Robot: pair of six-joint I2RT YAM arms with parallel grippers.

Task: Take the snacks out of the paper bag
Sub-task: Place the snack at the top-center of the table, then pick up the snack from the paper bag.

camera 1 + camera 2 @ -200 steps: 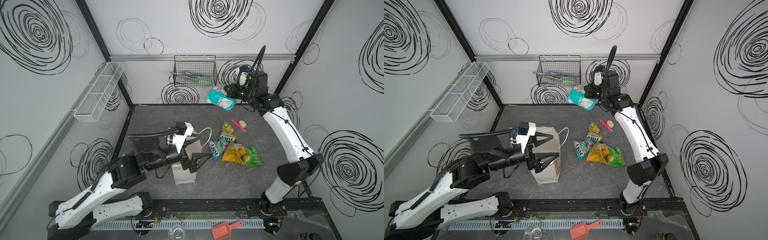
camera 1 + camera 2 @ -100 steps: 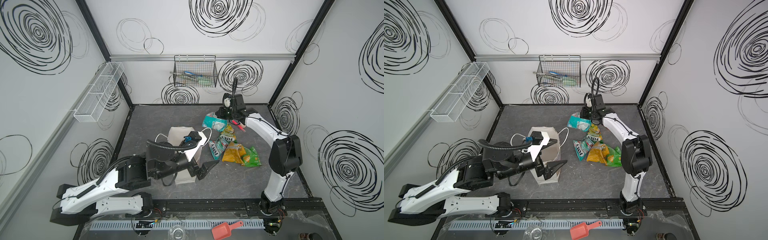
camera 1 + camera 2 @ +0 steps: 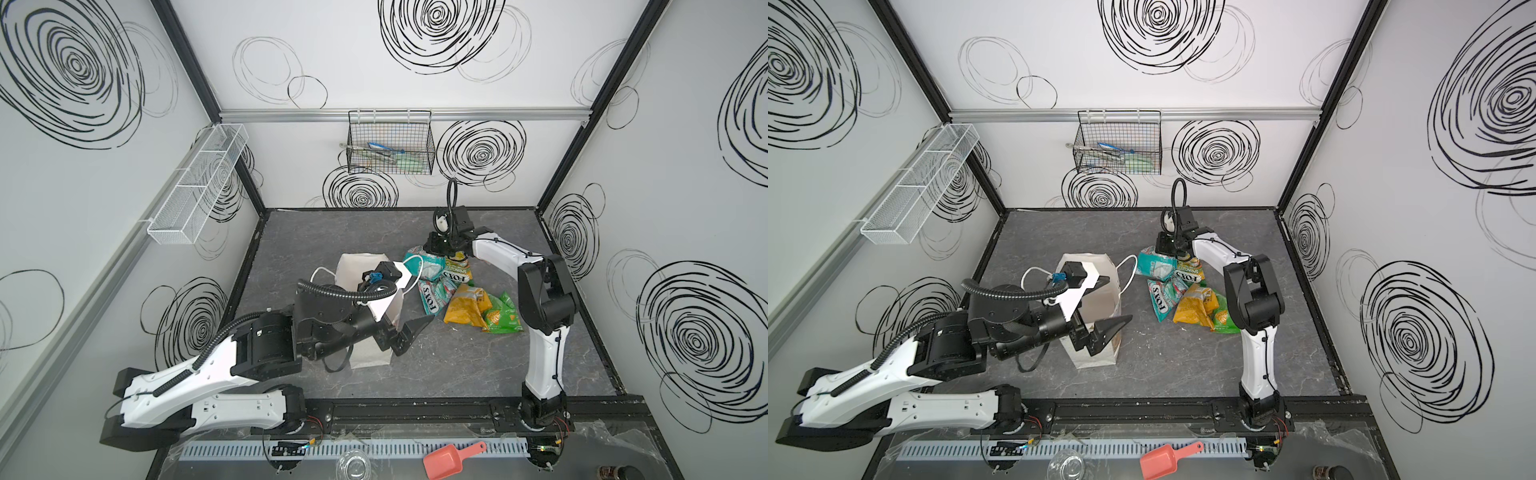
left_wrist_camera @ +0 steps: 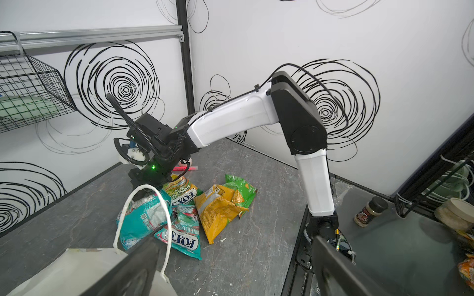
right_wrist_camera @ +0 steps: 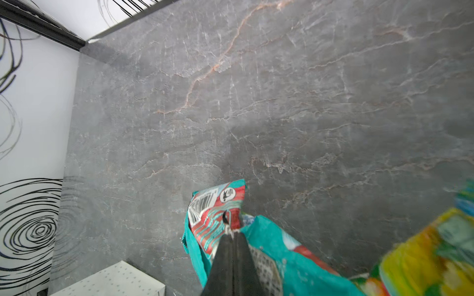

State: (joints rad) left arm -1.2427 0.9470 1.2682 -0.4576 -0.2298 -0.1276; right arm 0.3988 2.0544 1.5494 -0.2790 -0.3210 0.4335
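Packet (image 3: 434,268) now down at your snack pile (image 3: 465,307), R gripper (image 5: 232,230) still pinching it, L gripper (image 3: 409,334) wide open by paper bag (image 3: 1104,299): let go next.

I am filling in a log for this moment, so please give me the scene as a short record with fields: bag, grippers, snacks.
paper bag: white, standing, contents not visible
left gripper: open, at the bag's mouth
right gripper: shut on the teal-white packet, low at the pile's edge
snacks lying outside: teal FOX'S packet, green-yellow FOX'S packet, yellow-orange packet, green packet
pile position: beside the bag, towards the right arm
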